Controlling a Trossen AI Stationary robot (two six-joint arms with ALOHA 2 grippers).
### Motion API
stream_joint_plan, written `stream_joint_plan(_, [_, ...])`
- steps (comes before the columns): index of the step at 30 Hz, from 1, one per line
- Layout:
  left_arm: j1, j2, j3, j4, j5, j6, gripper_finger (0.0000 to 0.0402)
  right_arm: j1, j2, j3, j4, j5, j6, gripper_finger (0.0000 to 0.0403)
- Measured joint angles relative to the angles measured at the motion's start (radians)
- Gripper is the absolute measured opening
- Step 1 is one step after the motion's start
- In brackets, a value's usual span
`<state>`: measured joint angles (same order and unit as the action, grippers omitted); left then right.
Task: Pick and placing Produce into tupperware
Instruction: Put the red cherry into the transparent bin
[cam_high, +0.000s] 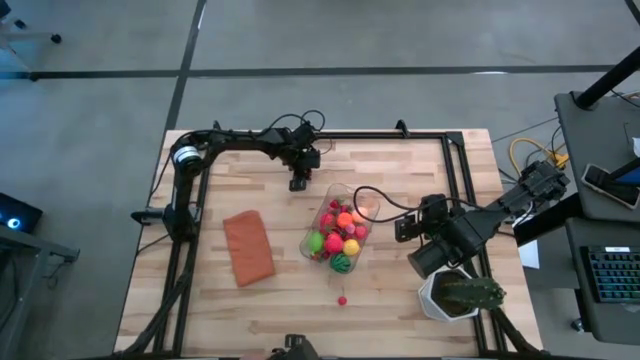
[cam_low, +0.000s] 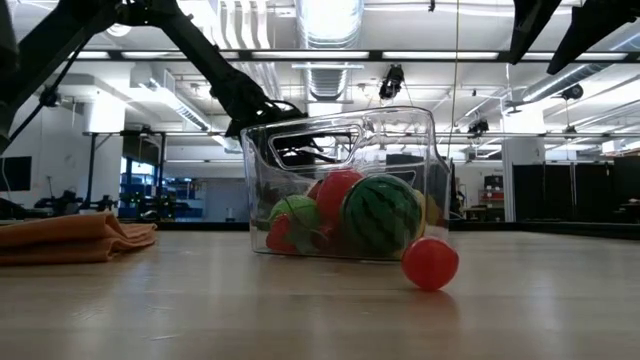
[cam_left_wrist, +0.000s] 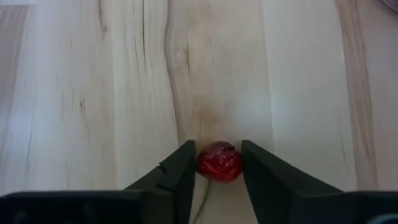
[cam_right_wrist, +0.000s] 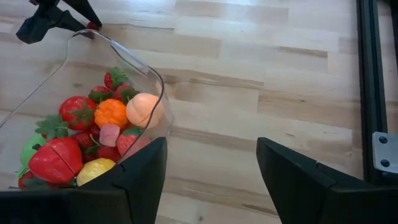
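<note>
The clear tupperware lies on the table's middle, holding several toy fruits: strawberries, an orange, a peach and a small watermelon. One red ball sits on the wood near the tupperware's near end. My left gripper points down at the table just beyond the tupperware's far end, closing on a small red berry. My right gripper is open and hovers just right of the tupperware, apart from it in the high view. My left gripper has the small red berry between its two fingertips, one on each side. The fingers come from above, pointing down at the wood. Whether the berry rests on the table or is lifted clear, I cannot tell.
A flat brown-orange cloth lies left of the tupperware. A green plant in a white pot stands at the table's near right corner, under my right arm. Black frame rails run along the table's edges. Bare wood shows between the cloth and the tupperware.
</note>
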<state>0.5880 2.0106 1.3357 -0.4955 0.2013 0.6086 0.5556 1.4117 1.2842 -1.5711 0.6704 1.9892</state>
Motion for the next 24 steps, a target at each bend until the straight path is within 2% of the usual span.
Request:
stream_joint_plan(7, [-0.001,-0.012,-0.002,-0.022,-0.023,-0.035,0.0073,0.0,0.0,0.0,0.0,-0.017,-0.016,0.024])
stream_joint_plan(12, [-0.007,-0.063,-0.007,-0.046,-0.05,-0.054,0.0061,0.0,0.0,0.0,0.0,-0.019,-0.027,0.024])
stream_joint_plan(18, [-0.048,-0.175,-0.006,-0.082,-0.042,-0.109,0.0059,0.0,0.0,0.0,0.0,-0.018,-0.054,0.024])
stream_joint_plan(24, [-0.176,-0.333,-0.006,-0.08,-0.026,-0.133,0.0059,0.0,0.0,0.0,0.0,-0.015,-0.08,0.024])
